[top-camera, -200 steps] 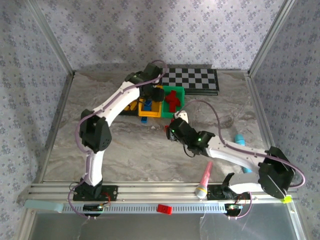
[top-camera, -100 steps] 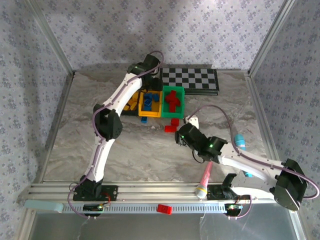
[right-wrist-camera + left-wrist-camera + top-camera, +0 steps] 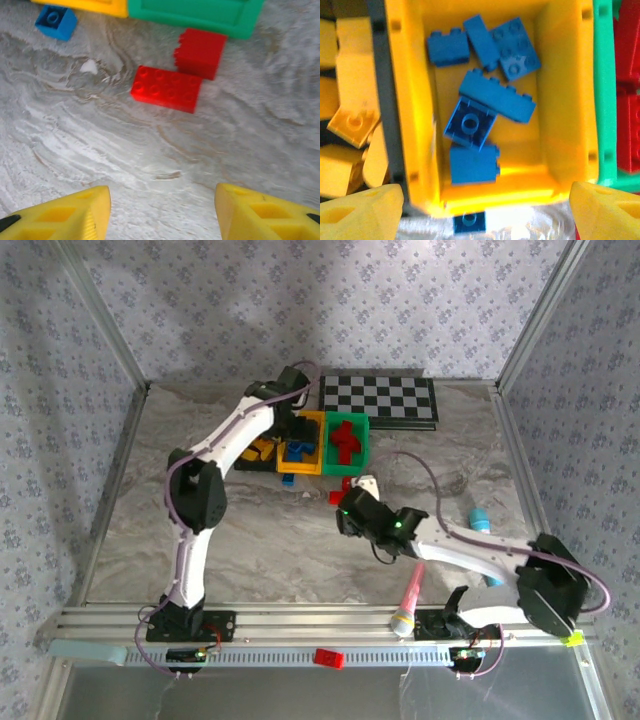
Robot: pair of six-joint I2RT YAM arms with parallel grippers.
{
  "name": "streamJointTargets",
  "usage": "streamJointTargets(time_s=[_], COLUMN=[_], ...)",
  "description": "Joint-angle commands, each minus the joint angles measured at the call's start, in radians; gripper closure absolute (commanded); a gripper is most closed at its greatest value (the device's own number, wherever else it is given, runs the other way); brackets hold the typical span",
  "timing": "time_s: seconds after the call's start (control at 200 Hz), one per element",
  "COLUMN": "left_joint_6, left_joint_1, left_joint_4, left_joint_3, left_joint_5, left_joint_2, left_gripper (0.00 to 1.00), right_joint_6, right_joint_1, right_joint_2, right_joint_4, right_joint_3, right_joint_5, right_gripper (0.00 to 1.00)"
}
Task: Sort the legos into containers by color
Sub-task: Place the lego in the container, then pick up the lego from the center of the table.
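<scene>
Crowding is the risk: two red legos (image 3: 166, 89) lie seemingly touching just below the green container (image 3: 200, 12) at upper centre, so the empty, spread right claw (image 3: 162, 200) may shove one aside grabbing the other, while the left claw (image 3: 482, 200) gapes empty over the yellow container (image 3: 555, 100).

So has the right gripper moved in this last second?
Yes. The right gripper backed off to the right, away from the green bin, then came back left toward it.
</scene>
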Motion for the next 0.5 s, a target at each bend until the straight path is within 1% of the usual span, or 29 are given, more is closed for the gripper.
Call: streamJointTargets(time_s=[0.0, 0.055, 0.09, 0.205, 0.32, 0.495], left_joint_6=[-0.015, -0.024, -0.027, -0.031, -0.031, 0.000], left_joint_1=[0.029, 0.049, 0.064, 0.122, 0.185, 0.255], left_joint_4=[0.078, 0.090, 0.099, 0.106, 0.074, 0.020], left_joint_3=[-0.135, -0.220, -0.274, -0.431, -0.540, -0.651], left_joint_5=[0.046, 0.065, 0.077, 0.135, 0.198, 0.229], left_joint_2=[-0.179, -0.246, -0.285, -0.425, -0.544, -0.700], left_gripper=[0.14, 0.15, 0.14, 0.14, 0.14, 0.14], right_joint_6=[-0.003, -0.004, -0.039, -0.031, -0.018, -0.021], right_joint_1=[0.030, 0.047, 0.054, 0.050, 0.029, 0.005], right_joint_2=[0.114, 0.182, 0.224, 0.343, 0.451, 0.593], right_joint_4=[0.027, 0.019, 0.017, 0.039, 0.049, 0.008], right_joint_3=[0.114, 0.172, 0.207, 0.296, 0.388, 0.577], right_joint_5=[-0.044, -0.041, -0.040, -0.066, -0.105, -0.103], right_gripper=[0.40, 0.40, 0.40, 0.38, 0.36, 0.35])
